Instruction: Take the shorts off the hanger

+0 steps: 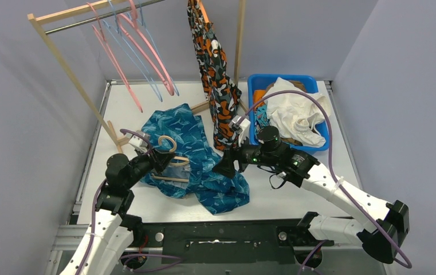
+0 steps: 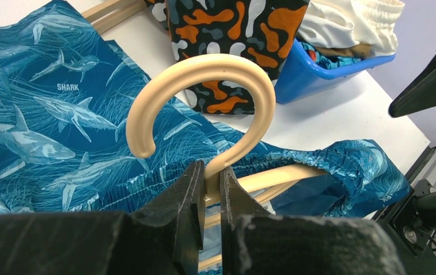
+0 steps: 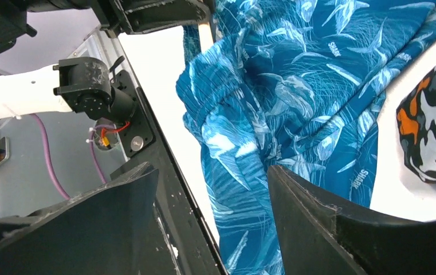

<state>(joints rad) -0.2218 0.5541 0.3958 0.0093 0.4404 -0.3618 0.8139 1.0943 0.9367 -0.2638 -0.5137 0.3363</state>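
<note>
Fingers [image 2: 188,192] of the left gripper [image 2: 211,175] are pinched on the neck of the cream hanger [image 2: 204,74], just below its hook; the hook is held upright. In the top view the left gripper [image 1: 161,157] is seen at 9 o'clock of the teal shark-print shorts [image 1: 204,154], which are spread crumpled on the table [image 1: 295,183]. The hanger's bar is seen running inside the waistband, so the shorts are not yet off it. At 11 o'clock of that pile, pink and blue hangers [image 1: 141,51] are hung empty on the wooden rack [image 1: 66,69]. At 3 o'clock of the pile, the right gripper [image 1: 225,166] is held well above the fabric edge; its fingers [image 3: 318,229] are spread wide, nothing clamped, teal fabric visible through the gap. At 12 o'clock of it, camouflage shorts [image 1: 215,74] are hung from the rack, hem reaching down to the table. At 2 o'clock, a blue bin [image 1: 313,86] is set on the table with white shorts [image 1: 295,114] piled on top.
</note>
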